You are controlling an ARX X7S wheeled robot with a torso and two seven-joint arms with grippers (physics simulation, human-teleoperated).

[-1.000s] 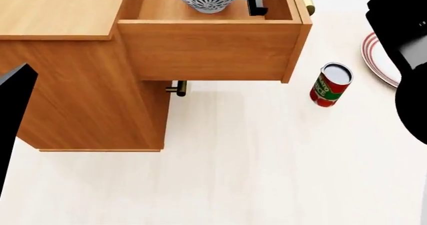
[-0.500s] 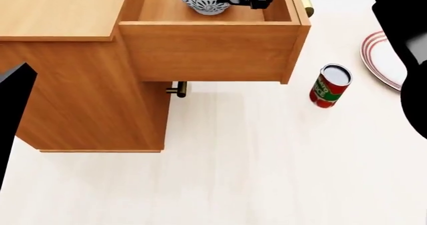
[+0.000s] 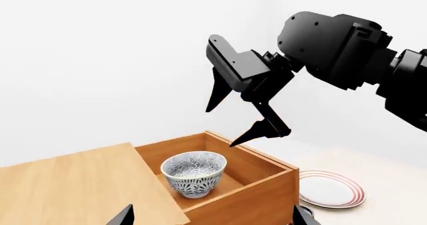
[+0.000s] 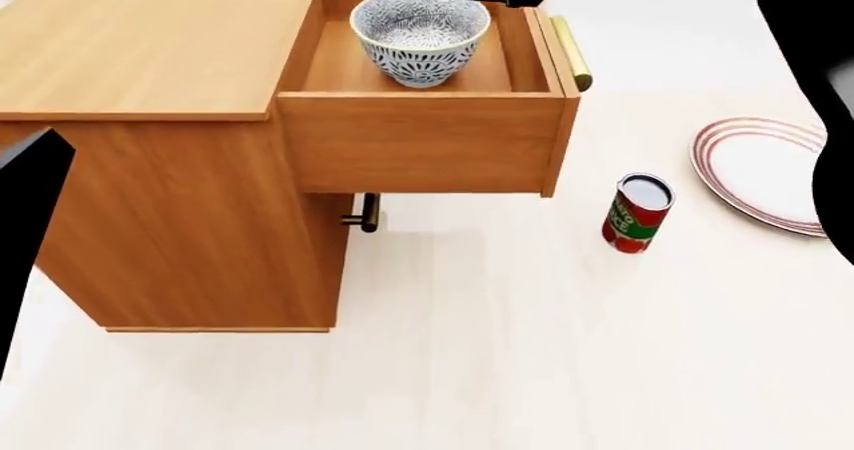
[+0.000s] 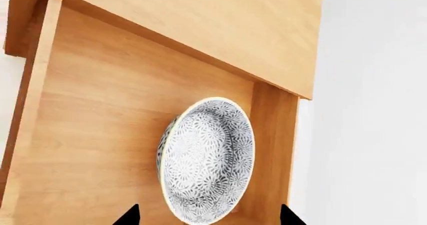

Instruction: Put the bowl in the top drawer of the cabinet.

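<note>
The bowl (image 4: 418, 35) sits upright inside the top drawer (image 4: 420, 140), pulled out of the cabinet (image 4: 160, 90) at upper centre of the head view. Above it hangs the right gripper (image 3: 241, 120), jaws spread wide, holding nothing. Left gripper (image 3: 212, 220): jaws apart, empty. A red can (image 4: 637, 213) stands on the tabletop (image 4: 534, 350) beside a red-rimmed plate (image 4: 761, 175).

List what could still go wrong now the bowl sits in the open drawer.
1. The right tool hangs open right above the bowl; dropping or swinging could clip its rim.
2. The top drawer is pulled far out; a hard shove shut might slide or tip the bowl.
</note>
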